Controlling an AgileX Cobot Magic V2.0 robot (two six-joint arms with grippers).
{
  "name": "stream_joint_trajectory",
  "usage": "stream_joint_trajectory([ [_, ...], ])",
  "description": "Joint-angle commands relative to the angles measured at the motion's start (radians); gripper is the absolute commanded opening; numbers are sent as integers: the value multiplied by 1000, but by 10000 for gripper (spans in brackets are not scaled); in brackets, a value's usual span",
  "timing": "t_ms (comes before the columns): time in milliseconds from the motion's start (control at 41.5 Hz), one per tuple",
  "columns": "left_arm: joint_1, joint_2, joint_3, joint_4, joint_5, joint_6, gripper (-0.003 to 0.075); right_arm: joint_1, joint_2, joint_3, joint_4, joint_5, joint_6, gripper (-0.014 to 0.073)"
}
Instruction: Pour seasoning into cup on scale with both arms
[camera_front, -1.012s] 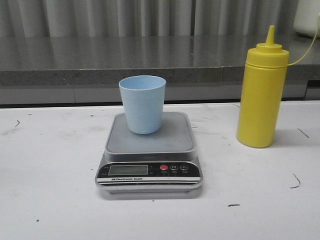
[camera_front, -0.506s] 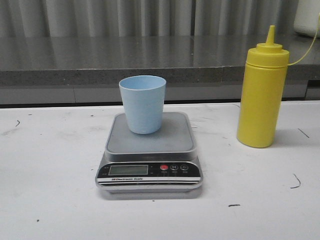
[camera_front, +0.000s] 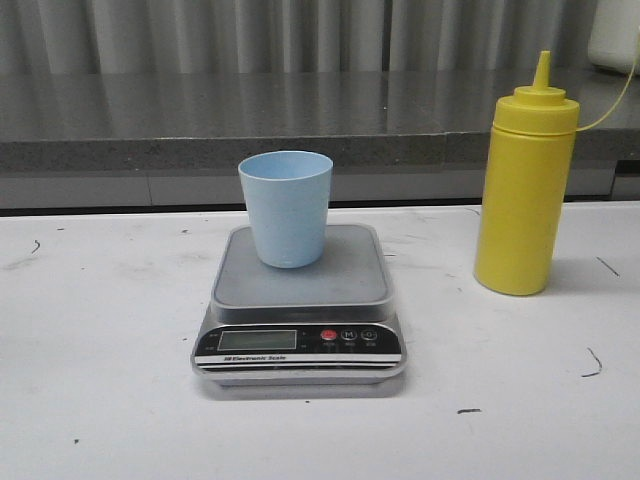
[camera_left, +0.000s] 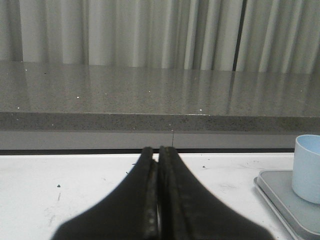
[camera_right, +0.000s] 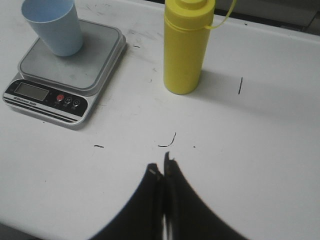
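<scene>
Seasoning bottle (camera_right: 188, 47): upright, ahead of my right gripper (camera_right: 162, 172), nearer arm; both grippers' fingers pressed together, empty.

Quick count of what's out here: one cup (camera_front: 286, 207), light blue, one scale (camera_front: 298, 308) and one yellow seasoning bottle (camera_front: 526, 182). On the scale's front panel there's one display (camera_front: 257, 340) and three round buttons, one red button (camera_front: 328, 336) plus two dark ones. Two grippers show up, the left gripper (camera_left: 158, 152) and the right gripper (camera_right: 162, 170), one per wrist cam. All on one white table (camera_front: 100, 330)
</scene>
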Motion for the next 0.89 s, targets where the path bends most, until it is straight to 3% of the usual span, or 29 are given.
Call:
stream_joint_trajectory([
  [0,-8,-17,25,-14,-89,9,-20,1,3,-33,5,-62,-6,-68],
  [458,65,-17,25,-14,-90,9,-20,1,3,-33,5,-62,-6,-68],
  [867,66,-17,25,-14,-90,9,-20,1,3,-33,5,-62,-6,-68],
])
